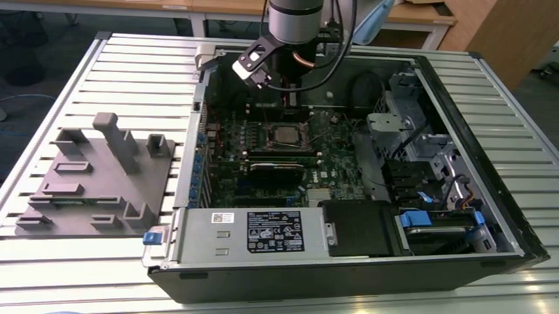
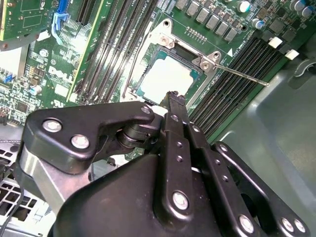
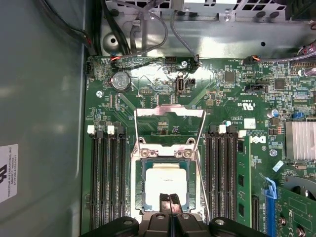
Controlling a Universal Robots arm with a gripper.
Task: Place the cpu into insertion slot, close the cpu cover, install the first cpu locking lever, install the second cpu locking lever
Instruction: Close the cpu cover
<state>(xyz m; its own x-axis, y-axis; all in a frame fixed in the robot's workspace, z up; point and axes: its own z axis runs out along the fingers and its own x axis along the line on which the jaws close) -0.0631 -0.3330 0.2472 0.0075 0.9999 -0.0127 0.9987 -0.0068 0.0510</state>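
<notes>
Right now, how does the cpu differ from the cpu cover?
The cpu is a solid pale-silver square; the cpu cover is a thin frame with an open middle. The cpu lies flat in the insertion slot; the cpu cover is swung open, off it. Both are square and metallic.

Silver-grey arm tube [image 1: 295, 19], black cables [image 1: 343, 55], black pincer [image 2: 173, 101] linkage with silver screws [image 2: 180, 200].

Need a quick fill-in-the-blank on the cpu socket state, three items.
1. The cpu lies ____ the insertion slot.
2. The cpu cover is ____, with green board showing through its cut-out.
3. The end effector, over the cpu's edge, has its fingers ____.
Missing words: inside; open; shut.
</notes>
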